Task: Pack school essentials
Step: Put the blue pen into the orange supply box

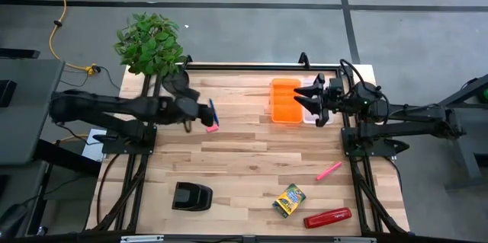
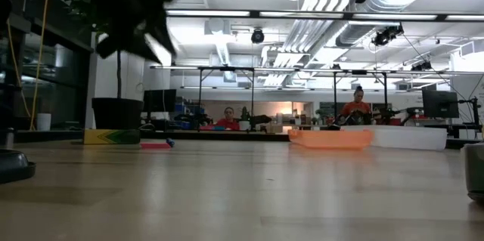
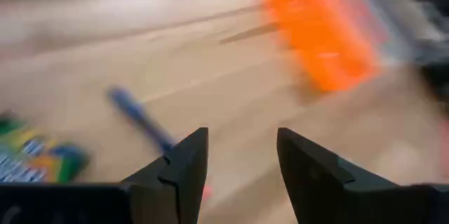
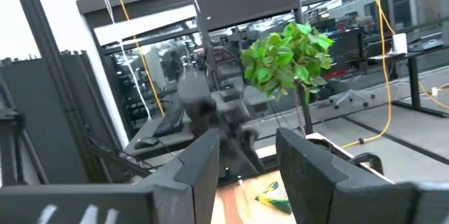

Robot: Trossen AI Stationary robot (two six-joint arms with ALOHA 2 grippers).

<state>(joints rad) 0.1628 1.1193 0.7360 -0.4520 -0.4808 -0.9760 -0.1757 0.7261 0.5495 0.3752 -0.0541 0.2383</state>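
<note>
Wooden table (image 1: 244, 159) mid bare, orange tray (image 1: 286, 100) at far edge

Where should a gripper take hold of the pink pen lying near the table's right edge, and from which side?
Grip the pink pen at mid-shaft, coming straight down, fingers across its width. It lies flat and diagonal on the table, apart from the crayon box and stapler. The right gripper is nearer.

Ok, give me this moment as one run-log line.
left gripper: open, above blue pen | right gripper: open, empty, over orange tray | pink pen, crayon box: unpacked on table
</note>
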